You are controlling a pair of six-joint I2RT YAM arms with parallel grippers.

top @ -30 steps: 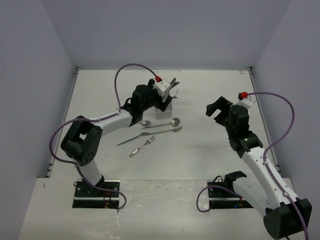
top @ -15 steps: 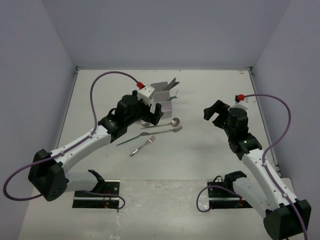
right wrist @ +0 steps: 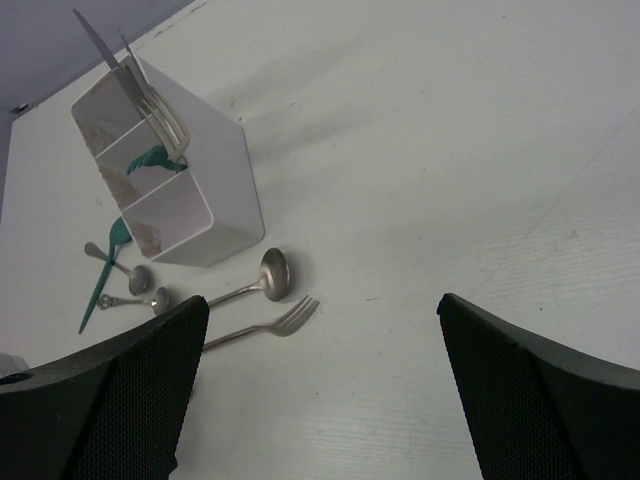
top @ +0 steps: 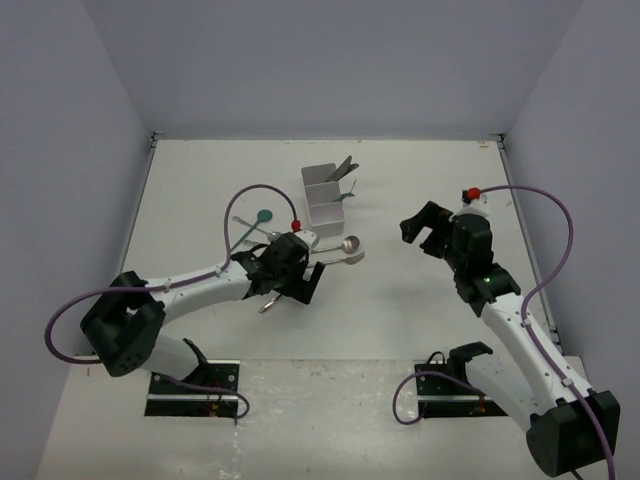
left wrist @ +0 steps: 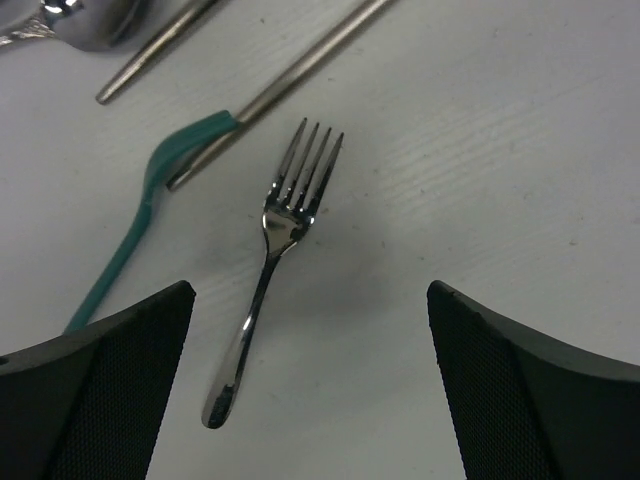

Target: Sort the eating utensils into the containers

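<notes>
The white three-compartment box (top: 325,212) stands at mid-back; a silver fork and knife (right wrist: 140,85) lean out of its far compartment and a teal piece (right wrist: 150,160) shows in the middle one. On the table before it lie a silver spoon (top: 349,243), a long fork (top: 345,259), a teal spoon (top: 262,216) and a small silver fork (left wrist: 275,255). My left gripper (top: 305,283) is open and empty, hovering just over the small fork, which lies between its fingers (left wrist: 100,390) with a teal utensil (left wrist: 150,210) beside it. My right gripper (top: 425,228) is open and empty, raised to the right of the box.
Two small silver spoons (right wrist: 140,285) lie left of the box next to the teal spoon (right wrist: 105,265). Grey walls close the table at the back and sides. The left arm's purple cable (top: 255,195) loops over the utensils.
My left arm has swung from the box back toward the near side and lowered over the small fork. The teal spoon is uncovered. My right gripper drifted slightly left.
</notes>
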